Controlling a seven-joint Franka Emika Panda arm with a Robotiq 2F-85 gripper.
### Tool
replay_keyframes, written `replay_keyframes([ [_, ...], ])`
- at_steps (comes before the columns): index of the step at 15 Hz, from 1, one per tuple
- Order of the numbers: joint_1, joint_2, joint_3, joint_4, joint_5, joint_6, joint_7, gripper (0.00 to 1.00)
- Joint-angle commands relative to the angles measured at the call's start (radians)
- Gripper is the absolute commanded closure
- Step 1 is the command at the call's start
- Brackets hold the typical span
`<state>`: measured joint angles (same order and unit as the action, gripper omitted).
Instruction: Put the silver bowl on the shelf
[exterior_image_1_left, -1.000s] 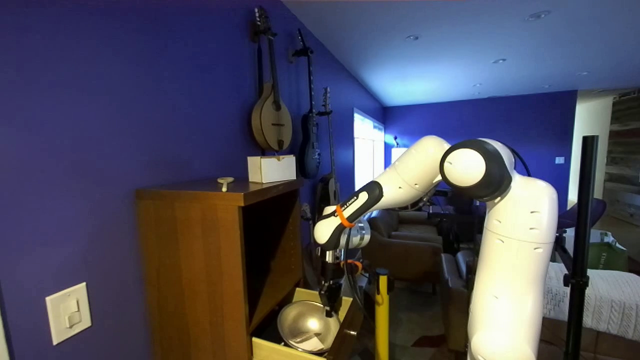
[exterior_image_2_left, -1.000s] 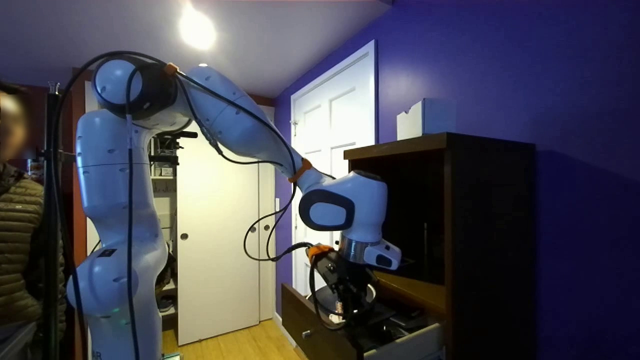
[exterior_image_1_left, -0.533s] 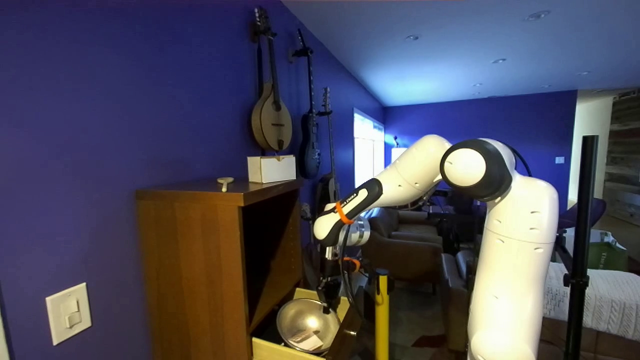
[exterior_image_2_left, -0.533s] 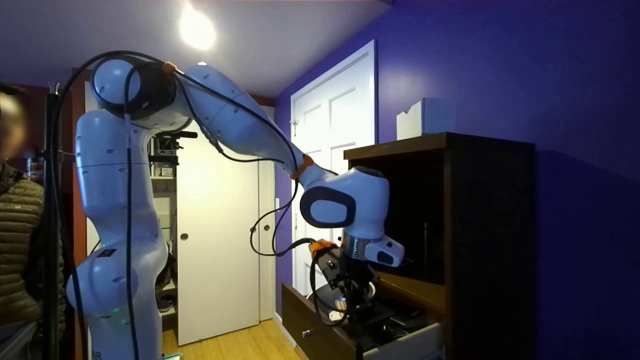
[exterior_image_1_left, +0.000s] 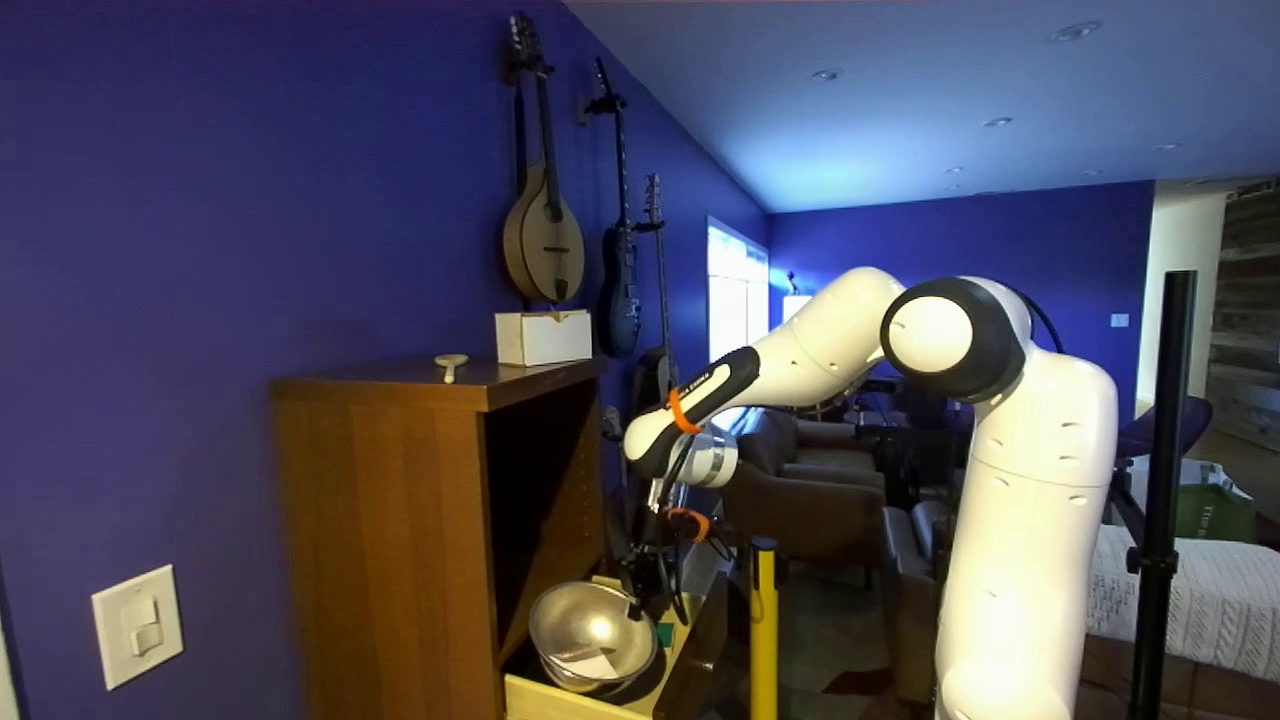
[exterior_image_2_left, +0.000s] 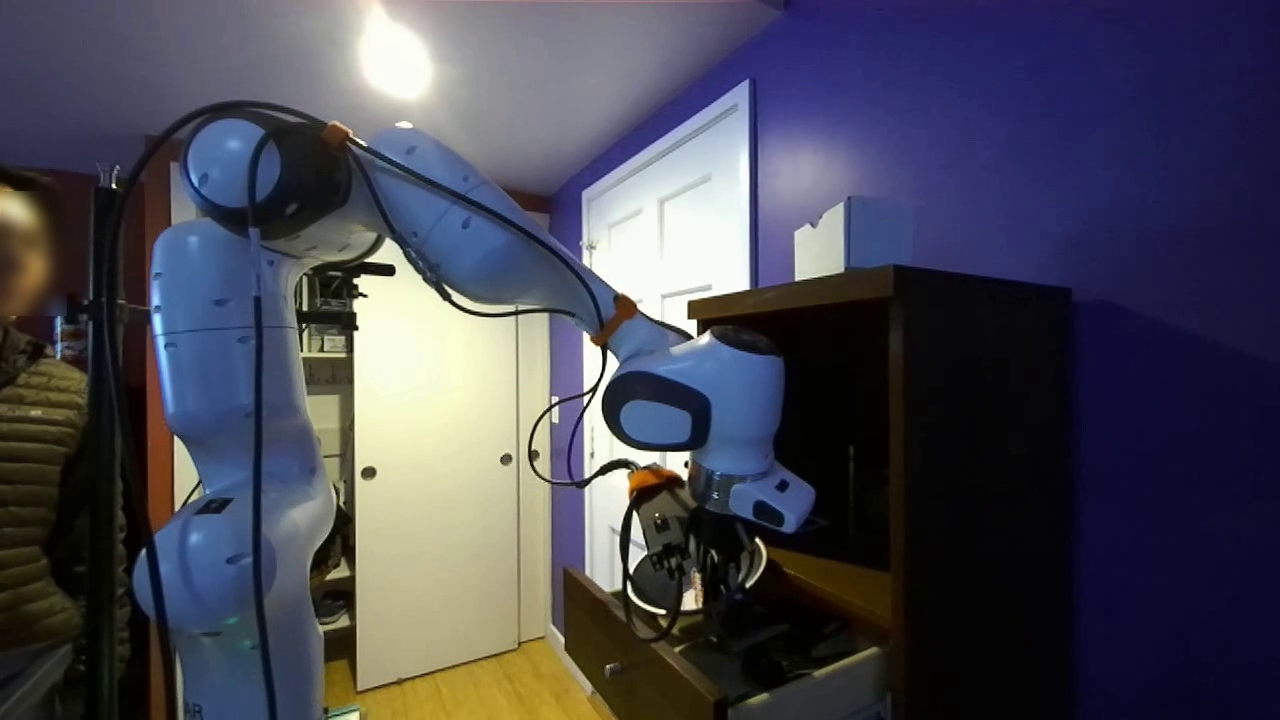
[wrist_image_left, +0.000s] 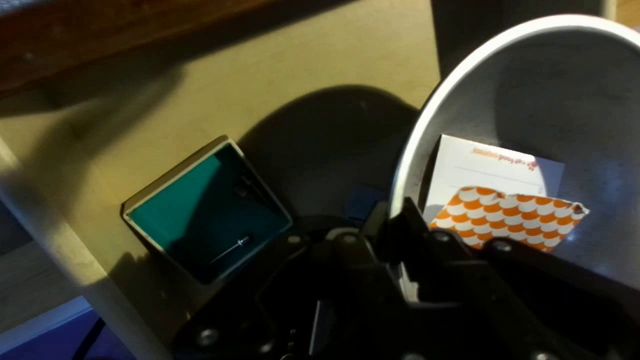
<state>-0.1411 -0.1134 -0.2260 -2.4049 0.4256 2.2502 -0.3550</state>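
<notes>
The hand (wrist_image_left: 394, 219) clamps the bowl (exterior_image_1_left: 590, 622) by its rim over the drawer (exterior_image_2_left: 645, 680); grasping seems done, carrying to the shelf (exterior_image_2_left: 835, 586) above the drawer and release remain

In an exterior view the black strip (exterior_image_1_left: 724, 386) on the white robot arm (exterior_image_1_left: 832, 338) bears "EMIKA", the word before it partly hidden at an orange band (exterior_image_1_left: 683, 412), while a green bag (exterior_image_1_left: 1225, 522) shows "The" running sideways. The letters (exterior_image_2_left: 193, 712) "AR" stand low on that arm. In the wrist view, a white card (wrist_image_left: 465, 172) in the silver bowl (wrist_image_left: 565, 85) carries orange print too blurred to read surely.
</notes>
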Motion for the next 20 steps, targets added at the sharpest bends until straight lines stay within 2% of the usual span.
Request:
replay_keyframes([
  [1,-0.012,-0.023,-0.008,0.026,0.039,-0.042,0.027,0.98],
  [4,-0.035,-0.007,-0.030,0.113,-0.022,-0.202,0.051,0.98],
  [7,-0.048,0.000,-0.046,0.223,-0.023,-0.420,0.028,0.98],
  [9,-0.050,-0.004,-0.047,0.278,0.000,-0.502,0.020,0.98],
  [10,-0.048,-0.007,-0.044,0.292,0.008,-0.516,0.020,0.98],
  [13,-0.037,-0.036,-0.027,0.259,0.043,-0.436,0.013,0.98],
  [14,-0.045,-0.010,-0.031,0.275,0.006,-0.456,0.022,0.91],
  [15,-0.042,-0.011,-0.027,0.275,0.008,-0.452,0.022,0.91],
  [16,-0.041,-0.011,-0.024,0.274,0.008,-0.450,0.022,0.98],
  [17,-0.048,-0.019,-0.023,0.257,0.037,-0.389,0.113,0.98],
  [20,-0.063,-0.017,-0.036,0.254,0.073,-0.338,0.208,0.98],
])
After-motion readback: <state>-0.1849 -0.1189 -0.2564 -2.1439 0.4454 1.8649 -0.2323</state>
